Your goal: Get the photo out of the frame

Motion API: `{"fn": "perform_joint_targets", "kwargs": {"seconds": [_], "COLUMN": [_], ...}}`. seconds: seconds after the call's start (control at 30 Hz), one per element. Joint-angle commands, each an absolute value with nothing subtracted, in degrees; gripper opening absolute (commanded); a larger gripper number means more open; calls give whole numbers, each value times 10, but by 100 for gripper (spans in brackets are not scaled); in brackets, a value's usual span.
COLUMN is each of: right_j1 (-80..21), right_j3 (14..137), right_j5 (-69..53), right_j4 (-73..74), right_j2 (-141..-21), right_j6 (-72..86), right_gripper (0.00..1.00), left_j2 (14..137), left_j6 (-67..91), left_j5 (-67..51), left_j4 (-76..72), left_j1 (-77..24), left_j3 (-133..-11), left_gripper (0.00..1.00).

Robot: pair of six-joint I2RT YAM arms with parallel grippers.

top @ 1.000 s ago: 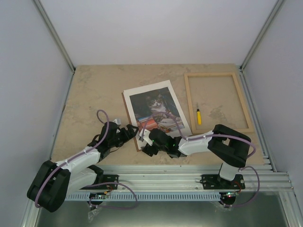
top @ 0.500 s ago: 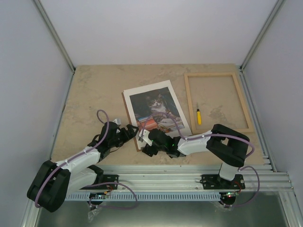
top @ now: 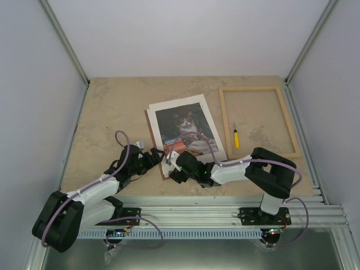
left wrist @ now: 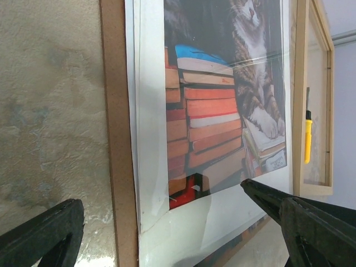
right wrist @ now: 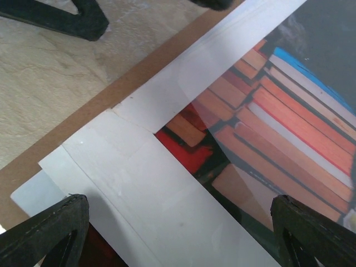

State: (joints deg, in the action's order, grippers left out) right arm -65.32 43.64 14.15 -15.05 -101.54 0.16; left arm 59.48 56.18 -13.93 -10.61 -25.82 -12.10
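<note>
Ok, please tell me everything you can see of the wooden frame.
The frame is a thin rectangle of pale wood, lying flat at the far right of the table. No picture is in it: the table shows through. A small yellow-handled tool lies inside the opening, near its left rail. The cat photo lies close on its left; whether they touch is unclear.

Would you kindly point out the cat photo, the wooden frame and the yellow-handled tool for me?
cat photo (top: 186, 129): top external view, on the printed cat.
wooden frame (top: 249, 88): top external view, on its far rail.
yellow-handled tool (top: 236, 139): top external view, on the yellow handle.
</note>
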Motion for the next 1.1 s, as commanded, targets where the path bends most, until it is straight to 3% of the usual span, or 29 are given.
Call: {"fn": "perform_joint_targets", "kwargs": {"seconds": [0.0,0.53,1.07], "right_j1": [-645,-587,-573], "right_j3": [433,464,453], "right_j5": [188,208,86], "right_j4": [-162,-136,-146], "right_j2": [-1009,-1031,-1002], "right_j6": [29,94,43], "right_gripper": [90,90,90], "left_j2": [590,593,611], "left_j6": [561,582,588], "left_j5": [-151,-183,-173], "left_j4": [-117,-144,-153], "left_j1": [-258,-258,-267], "left_j3": [-122,-121,-119], "left_gripper": [98,97,98]}}
